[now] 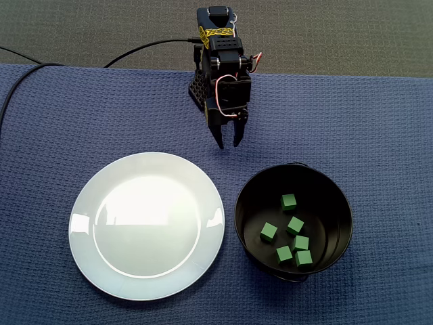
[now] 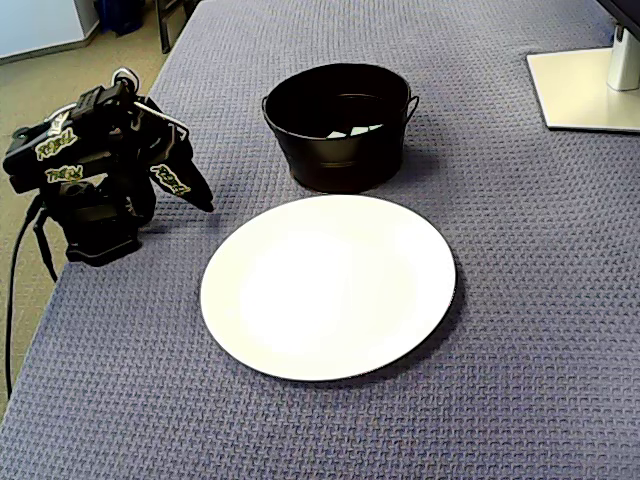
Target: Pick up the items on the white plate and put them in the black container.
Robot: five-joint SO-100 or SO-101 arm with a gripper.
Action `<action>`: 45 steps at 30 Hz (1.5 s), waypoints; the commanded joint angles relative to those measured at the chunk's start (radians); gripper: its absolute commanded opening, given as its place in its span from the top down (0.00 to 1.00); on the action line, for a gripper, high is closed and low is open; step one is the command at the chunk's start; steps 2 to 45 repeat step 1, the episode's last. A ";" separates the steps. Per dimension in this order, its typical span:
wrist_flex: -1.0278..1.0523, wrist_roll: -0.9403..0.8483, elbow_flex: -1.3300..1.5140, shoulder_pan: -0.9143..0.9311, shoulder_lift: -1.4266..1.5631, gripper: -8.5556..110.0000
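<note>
spotting six green cubes inside black container, just right of white plate in a fixed view. seeing arm folded at table edge, fingers slightly parted w/ nothing between.

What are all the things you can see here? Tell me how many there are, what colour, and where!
plate: one, white, nothing on it, on the cloth at the left of the top-down fixed view
container: one, black, round, with handles, just right of the plate
cubes: six, green, all inside the container
cloth: one, blue, woven, under everything
cable: one, black, running from the arm's base off to the left
stand base: one, white, flat, at the far right corner in the side fixed view
floor: grey, beyond the cloth
arm: one, black, folded up at the cloth's edge
gripper: one, black, pointing down at the cloth, holding nothing
</note>
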 commanded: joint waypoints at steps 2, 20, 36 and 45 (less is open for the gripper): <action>0.183 -0.005 0.017 0.014 -0.006 0.89; 0.183 -0.005 0.017 0.014 -0.006 0.89; 0.183 -0.005 0.017 0.014 -0.006 0.89; 0.183 -0.005 0.017 0.014 -0.006 0.89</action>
